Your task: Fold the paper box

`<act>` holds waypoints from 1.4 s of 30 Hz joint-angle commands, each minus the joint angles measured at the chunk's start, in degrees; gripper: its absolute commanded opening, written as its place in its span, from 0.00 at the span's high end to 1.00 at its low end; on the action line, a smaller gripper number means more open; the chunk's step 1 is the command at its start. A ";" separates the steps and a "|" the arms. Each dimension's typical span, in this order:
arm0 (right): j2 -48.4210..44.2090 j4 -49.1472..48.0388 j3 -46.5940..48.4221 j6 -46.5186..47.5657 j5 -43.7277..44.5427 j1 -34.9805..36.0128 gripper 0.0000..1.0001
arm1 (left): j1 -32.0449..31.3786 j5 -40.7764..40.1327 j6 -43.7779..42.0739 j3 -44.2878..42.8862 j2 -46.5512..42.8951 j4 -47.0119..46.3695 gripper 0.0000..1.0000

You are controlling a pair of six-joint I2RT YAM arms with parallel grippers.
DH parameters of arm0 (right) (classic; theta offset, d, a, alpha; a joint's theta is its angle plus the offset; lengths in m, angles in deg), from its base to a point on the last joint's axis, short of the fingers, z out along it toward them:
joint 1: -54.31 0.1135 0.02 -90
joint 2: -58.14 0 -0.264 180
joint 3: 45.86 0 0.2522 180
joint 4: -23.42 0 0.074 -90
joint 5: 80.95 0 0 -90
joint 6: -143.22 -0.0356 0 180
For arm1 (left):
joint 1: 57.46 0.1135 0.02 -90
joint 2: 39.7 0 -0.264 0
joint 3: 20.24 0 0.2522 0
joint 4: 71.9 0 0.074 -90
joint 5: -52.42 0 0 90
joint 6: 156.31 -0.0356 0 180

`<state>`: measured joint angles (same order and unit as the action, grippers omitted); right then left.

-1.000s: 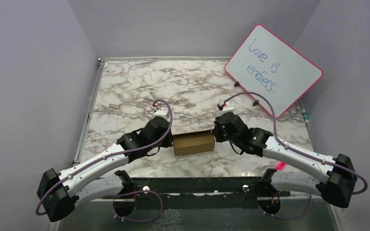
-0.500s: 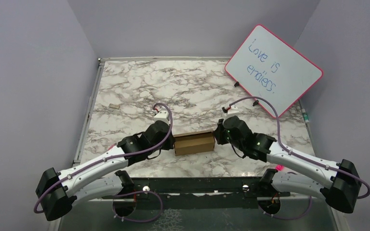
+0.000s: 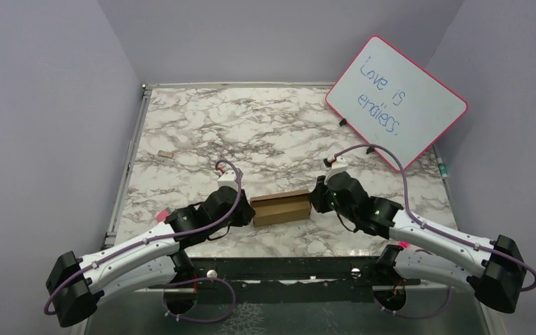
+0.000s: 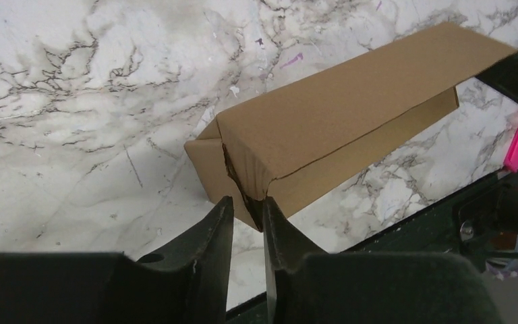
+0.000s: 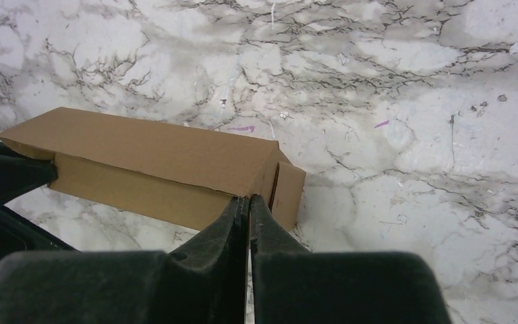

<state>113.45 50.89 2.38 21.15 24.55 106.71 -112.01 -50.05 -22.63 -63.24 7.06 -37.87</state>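
One paper box (image 3: 280,208), already an oblong, lies near-centre on the bench (image 3: 202,118), between my two arms. I judge I'm closing its end flaps. The right jaws are clenched, empty, at its right end. The left jaws stand a sliver apart at the left flap; whether they pinch it I cannot tell. Next, press both ends home squarely. One whiteboard (image 3: 396,101), one tan scrap (image 3: 165,153).

I see a marble table (image 3: 181,132) with grey swirls. A white board (image 3: 396,101) with a pink rim leans at the far right. It says "Love is endless." A tiny tan scrap (image 3: 165,153) lies on the table, far left. Purple walls (image 3: 42,105) stand around.
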 commanded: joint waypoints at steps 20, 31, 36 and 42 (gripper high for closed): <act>13.16 11.17 24.33 14.14 -9.98 0.07 0.45 | -0.56 8.44 9.56 6.12 -18.12 8.76 0.59; 27.59 9.86 30.28 16.47 -12.39 0.06 0.53 | -0.56 9.40 11.23 13.99 -11.91 -6.34 0.81; 28.42 9.24 27.48 14.76 -14.31 0.07 0.55 | -0.55 7.33 10.91 15.78 -9.22 -14.51 0.84; 26.08 7.49 23.81 13.43 -14.18 0.06 0.55 | -0.52 3.15 10.87 16.53 -3.47 -21.12 0.81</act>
<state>141.73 60.60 28.36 35.70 11.94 106.71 -112.36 -41.75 -12.07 -47.52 0.77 -51.13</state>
